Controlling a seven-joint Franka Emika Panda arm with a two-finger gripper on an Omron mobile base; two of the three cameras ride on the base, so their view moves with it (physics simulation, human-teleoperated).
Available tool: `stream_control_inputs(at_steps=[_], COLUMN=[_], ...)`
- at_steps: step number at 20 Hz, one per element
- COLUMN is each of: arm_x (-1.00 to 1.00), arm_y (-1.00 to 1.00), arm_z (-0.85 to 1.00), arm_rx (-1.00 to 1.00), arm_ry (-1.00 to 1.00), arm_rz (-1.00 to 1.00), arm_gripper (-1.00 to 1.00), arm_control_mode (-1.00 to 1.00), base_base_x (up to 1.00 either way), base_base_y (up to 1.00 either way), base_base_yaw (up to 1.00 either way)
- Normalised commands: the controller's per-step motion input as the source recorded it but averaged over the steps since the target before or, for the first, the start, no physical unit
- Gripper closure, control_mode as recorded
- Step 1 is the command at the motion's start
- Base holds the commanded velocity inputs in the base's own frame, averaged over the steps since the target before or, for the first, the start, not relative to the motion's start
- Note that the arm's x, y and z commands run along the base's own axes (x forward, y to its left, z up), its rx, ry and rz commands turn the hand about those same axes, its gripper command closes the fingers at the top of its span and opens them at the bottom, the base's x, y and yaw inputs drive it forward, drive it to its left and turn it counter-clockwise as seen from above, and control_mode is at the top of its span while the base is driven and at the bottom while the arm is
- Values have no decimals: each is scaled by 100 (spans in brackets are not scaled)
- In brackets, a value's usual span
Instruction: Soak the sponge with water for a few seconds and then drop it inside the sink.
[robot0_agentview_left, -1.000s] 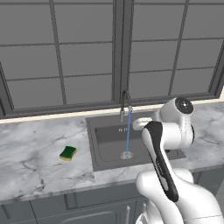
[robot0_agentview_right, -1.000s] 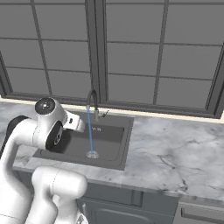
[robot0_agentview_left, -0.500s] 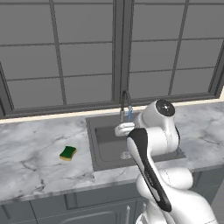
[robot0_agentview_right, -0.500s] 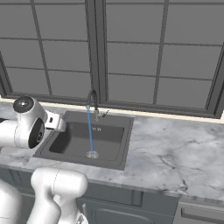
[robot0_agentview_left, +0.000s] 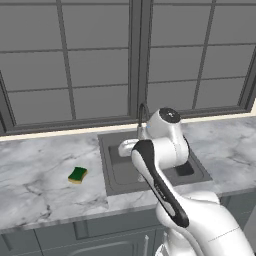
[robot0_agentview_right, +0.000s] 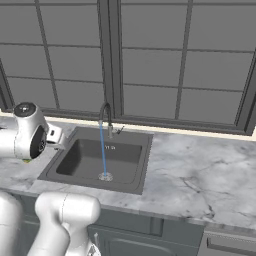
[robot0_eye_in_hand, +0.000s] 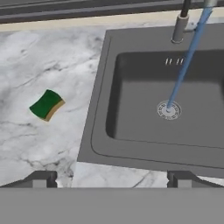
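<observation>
The arm has swung to the left over the last second: earlier its hand hung above the right part of the sink (robot0_agentview_left: 111, 172), and now the hand is over the sink's left edge, turned toward the marble counter (robot0_agentview_left: 35, 170). The base did not move, since the window and the basin sit at the same place in both base views. In the hand view the two fingertips (robot0_eye_in_hand: 43, 178) stand far apart at the bottom corners with nothing between them, so the gripper (robot0_eye_in_hand: 111, 178) is open wide and empty. The sponge (robot0_eye_in_hand: 47, 105) lies on the counter left of the basin, green side up with the yellow layer visible at its edge, well apart from the sink rim and not touched by anything; in the left base view it is the small green thing (robot0_agentview_left: 77, 175) on the marble. The water (robot0_eye_in_hand: 186, 59) runs from the faucet (robot0_agentview_right: 106, 117) in a thin blue stream down to the drain (robot0_eye_in_hand: 168, 110). I judge that the tap step is finished and the arm is now going to fetch the sponge. The grasp, the soaking and the drop into the basin are not yet done. The next move probably needs the hand to travel further left and down, and to line its fingers across the sponge's short side.
</observation>
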Motion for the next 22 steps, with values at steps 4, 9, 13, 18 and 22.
stream_control_inputs(at_steps=[4,9,13,18,22], arm_x=[28,37,38,24,13], arm_y=[27,31,24,29,17], arm_z=[-14,-27,-24,-44,-38], arm_rx=[0,0,0,0,0], arm_ry=[31,18,8,2,0], arm_rz=[0,-6,-13,-18,-17], arm_gripper=[-100,-100,-100,-100,-100], arm_control_mode=[-100,-100,-100,-100,-100], base_base_x=[0,0,0,0,0], base_base_y=[0,0,0,0,0], base_base_yaw=[0,0,0,0,0])
